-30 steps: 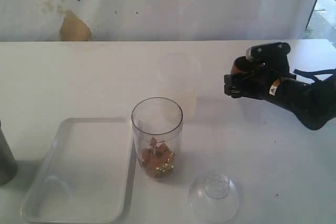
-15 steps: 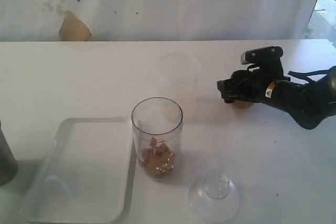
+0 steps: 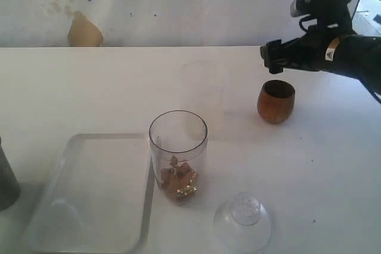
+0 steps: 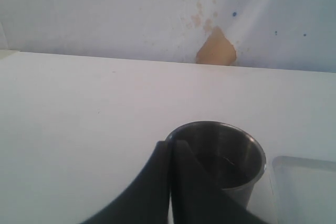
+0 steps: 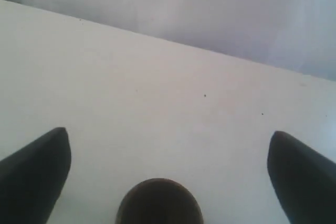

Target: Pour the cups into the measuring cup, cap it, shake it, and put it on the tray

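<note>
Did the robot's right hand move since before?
Yes. The right gripper lifted up and away from the wooden cup, leaving it standing on the table.

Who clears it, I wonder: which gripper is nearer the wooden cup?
Right. The right gripper hovers just above the wooden cup; the left gripper is far off, by the steel tumbler.

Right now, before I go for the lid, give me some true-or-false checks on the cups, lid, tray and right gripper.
1. The wooden cup stands upright on the table, free of the right gripper. True.
2. The lid is on the clear cylinder. False: it lies on the table beside it.
3. The clear cylinder holds small pieces at its bottom. True.
4. The clear cylinder stands in the tray. False: it stands on the table, next to the tray.
5. The right gripper is shut. False: it is open above the wooden cup.
</note>
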Action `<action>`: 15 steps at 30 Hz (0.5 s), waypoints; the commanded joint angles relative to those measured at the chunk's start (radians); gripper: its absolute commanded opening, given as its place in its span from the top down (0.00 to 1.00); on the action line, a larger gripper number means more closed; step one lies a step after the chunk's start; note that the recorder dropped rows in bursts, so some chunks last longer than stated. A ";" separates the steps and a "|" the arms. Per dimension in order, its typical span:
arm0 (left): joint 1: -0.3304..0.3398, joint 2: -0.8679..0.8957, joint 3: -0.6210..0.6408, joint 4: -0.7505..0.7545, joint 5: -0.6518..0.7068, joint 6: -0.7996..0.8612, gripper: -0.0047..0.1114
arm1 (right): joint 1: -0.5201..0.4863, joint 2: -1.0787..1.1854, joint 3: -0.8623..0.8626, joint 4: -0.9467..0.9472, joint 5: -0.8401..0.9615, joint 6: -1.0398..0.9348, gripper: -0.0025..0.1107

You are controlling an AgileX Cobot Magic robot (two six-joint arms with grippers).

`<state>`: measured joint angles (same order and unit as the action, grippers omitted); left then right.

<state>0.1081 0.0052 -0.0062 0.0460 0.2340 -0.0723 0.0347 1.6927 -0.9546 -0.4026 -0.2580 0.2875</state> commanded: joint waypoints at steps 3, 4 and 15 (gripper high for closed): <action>0.000 -0.005 0.006 -0.005 0.000 0.003 0.96 | 0.102 -0.286 -0.002 -0.007 0.269 0.004 0.49; 0.000 -0.005 0.006 -0.005 0.000 0.003 0.96 | 0.122 -0.342 -0.002 0.000 0.349 0.004 0.66; 0.000 -0.005 0.006 -0.005 0.000 0.003 0.96 | 0.215 -0.565 0.015 0.084 0.697 -0.012 0.98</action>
<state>0.1081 0.0052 -0.0062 0.0460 0.2340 -0.0723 0.2231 1.1693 -0.9546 -0.3412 0.3931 0.2875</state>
